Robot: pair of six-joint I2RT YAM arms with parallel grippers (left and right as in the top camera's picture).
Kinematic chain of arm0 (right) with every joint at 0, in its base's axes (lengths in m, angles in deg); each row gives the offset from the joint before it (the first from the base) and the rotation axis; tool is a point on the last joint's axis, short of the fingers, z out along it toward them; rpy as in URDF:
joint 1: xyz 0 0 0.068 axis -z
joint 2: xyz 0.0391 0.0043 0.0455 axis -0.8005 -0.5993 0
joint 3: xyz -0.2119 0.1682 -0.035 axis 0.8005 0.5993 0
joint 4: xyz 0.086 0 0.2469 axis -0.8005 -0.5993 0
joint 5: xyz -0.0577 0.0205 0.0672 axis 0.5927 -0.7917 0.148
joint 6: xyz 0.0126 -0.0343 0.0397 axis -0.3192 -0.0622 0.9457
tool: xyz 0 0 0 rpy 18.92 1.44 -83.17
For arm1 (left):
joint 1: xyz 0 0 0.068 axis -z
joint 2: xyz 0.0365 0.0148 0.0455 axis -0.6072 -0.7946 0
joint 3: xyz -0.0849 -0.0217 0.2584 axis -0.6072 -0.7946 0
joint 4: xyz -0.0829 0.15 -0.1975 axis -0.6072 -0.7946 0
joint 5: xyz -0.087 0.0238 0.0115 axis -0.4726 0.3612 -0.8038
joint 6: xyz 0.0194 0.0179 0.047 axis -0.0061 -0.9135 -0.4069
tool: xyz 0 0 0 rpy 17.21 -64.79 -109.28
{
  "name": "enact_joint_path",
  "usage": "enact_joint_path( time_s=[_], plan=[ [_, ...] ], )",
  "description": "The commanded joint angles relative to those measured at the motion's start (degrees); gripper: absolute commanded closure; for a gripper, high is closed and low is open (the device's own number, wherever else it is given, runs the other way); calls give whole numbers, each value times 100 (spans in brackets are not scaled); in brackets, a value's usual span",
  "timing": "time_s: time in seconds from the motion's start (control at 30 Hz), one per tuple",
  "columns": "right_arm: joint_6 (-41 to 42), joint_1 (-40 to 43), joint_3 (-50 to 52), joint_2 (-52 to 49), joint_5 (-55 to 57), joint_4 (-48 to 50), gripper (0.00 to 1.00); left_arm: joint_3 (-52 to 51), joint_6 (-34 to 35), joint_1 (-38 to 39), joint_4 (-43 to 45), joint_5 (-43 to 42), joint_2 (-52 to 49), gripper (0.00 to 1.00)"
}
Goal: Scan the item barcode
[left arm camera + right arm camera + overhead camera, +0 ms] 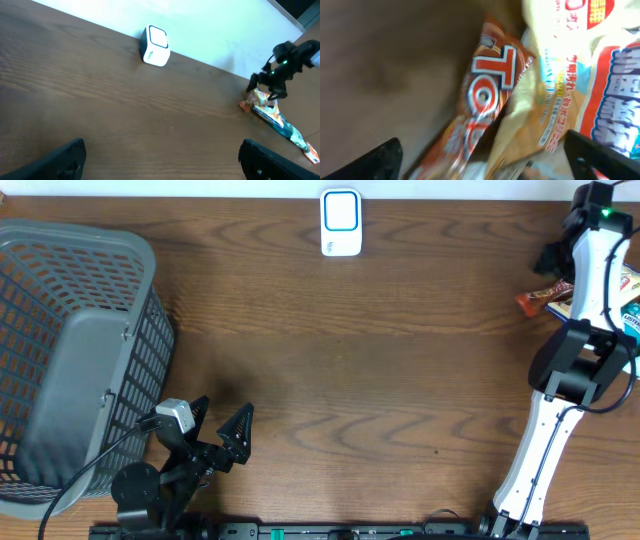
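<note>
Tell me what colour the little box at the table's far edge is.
The box is white with a blue square outline; clearest from overhead.

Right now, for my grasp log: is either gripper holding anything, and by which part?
Nothing held: right gripper open above the orange snack wrapper; left gripper open, empty.

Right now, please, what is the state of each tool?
Left tool: open, holding nothing.
Right tool: open, over the orange snack wrapper, not holding it.

Left gripper (221,418), lower left, jaws spread. Right arm (590,290) extends to upper right; right gripper (485,157) jaws wide apart.
</note>
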State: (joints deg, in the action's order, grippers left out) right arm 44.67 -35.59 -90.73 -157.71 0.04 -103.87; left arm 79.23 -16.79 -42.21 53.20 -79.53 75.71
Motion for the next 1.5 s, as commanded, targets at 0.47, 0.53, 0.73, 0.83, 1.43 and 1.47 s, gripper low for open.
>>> enact_joint_path(
  time_s=[0.47, 0.53, 0.73, 0.83, 1.43, 1.47],
  plan=[
    [415, -564, -55, 4369, -2192, -789, 1, -2, -13, -20, 7, -31, 31, 2],
    [417, -581, -55, 4920, -2194, -1137, 1, -2, -13, -20, 7, -33, 31, 2],
    [413, -579, -55, 6019, -2153, -1722, 1, -2, -13, -20, 7, -33, 31, 2],
    [413, -579, -55, 6540, -2155, -1886, 1, -2, -13, -20, 7, -33, 31, 2],
    [400, -592, -48, 8588, -2184, -2747, 1, -2, -13, -20, 7, -33, 31, 2],
    [396, -592, -48, 8660, -2223, -2750, 1, -2, -13, -20, 9, -33, 31, 2]
  ],
)
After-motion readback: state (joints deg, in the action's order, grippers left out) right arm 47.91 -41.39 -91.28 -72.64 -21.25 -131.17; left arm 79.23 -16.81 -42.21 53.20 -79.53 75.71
